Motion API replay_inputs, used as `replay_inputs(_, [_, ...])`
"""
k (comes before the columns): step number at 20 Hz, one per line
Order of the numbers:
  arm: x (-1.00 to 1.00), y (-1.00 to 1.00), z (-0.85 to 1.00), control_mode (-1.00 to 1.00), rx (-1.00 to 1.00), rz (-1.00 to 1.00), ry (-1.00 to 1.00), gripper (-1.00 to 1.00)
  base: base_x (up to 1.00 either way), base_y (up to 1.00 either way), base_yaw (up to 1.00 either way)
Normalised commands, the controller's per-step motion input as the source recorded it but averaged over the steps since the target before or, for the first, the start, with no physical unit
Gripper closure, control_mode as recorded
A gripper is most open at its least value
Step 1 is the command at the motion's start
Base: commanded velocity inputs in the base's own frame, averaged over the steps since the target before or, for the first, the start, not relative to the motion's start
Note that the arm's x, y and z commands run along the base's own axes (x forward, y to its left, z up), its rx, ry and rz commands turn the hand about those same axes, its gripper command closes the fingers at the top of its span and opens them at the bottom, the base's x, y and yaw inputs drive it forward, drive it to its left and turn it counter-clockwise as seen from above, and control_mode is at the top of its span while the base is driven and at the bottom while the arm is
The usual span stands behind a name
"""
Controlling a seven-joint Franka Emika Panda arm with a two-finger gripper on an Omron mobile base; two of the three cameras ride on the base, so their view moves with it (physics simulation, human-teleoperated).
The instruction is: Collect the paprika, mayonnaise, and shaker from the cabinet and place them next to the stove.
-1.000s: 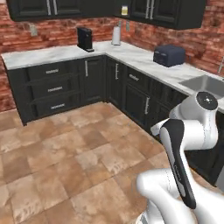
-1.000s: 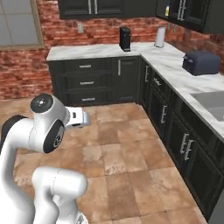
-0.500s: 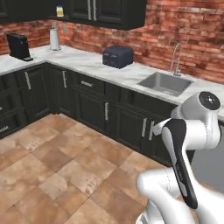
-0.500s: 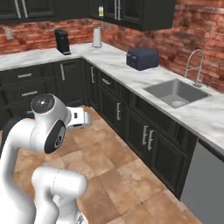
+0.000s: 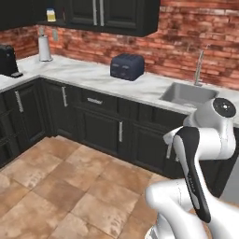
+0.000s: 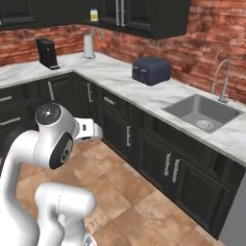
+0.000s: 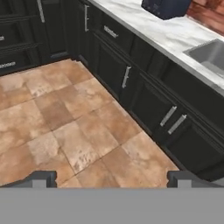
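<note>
The dark wall cabinet (image 5: 116, 14) (image 6: 144, 17) runs along the top above the counter. In its open shelf recess stands the mayonnaise (image 5: 51, 15) (image 6: 94, 15), a pale-yellow jar with a blue lid. The paprika, the shaker and the stove are out of view. My gripper (image 7: 111, 179) is open, with only floor tiles between its fingertips (image 7: 41, 178). It hangs low over the floor, far below the cabinet and facing the lower cabinet doors.
On the marble counter (image 5: 88, 74) (image 6: 120, 79) stand a dark blue toaster (image 5: 127, 66) (image 6: 151, 70) (image 7: 166, 6), a paper-towel roll (image 5: 44, 48) (image 6: 88, 45) and a black coffee machine (image 5: 7, 60) (image 6: 47, 53). A sink (image 5: 189, 93) (image 6: 202, 111) with a faucet (image 6: 221, 81) lies to the right.
The base has driven and turned, so the whole scene has slid left: the corner counter moved away and the sink came into view. The gripper stayed open.
</note>
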Motion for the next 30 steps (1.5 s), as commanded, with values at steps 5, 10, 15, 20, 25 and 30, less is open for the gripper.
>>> replay_inputs(5, [0.00,0.00,0.00,1.00,0.00,0.00,0.00,-1.00,1.00,0.98,-0.20])
replay_inputs(10, [0.00,0.00,0.00,1.00,0.00,0.00,0.00,-1.00,1.00,0.92,-0.09])
replay_inputs(15, [0.00,0.00,0.00,1.00,0.00,0.00,0.00,-1.00,1.00,0.52,-0.03])
replay_inputs(20, [0.00,0.00,0.00,1.00,0.00,0.00,0.00,-1.00,1.00,0.27,-0.07])
replay_inputs(25, [0.00,0.00,0.00,1.00,0.00,0.00,0.00,-1.00,1.00,0.24,-0.11])
replay_inputs(30, [0.00,0.00,0.00,1.00,0.00,0.00,0.00,-1.00,1.00,0.36,-0.20])
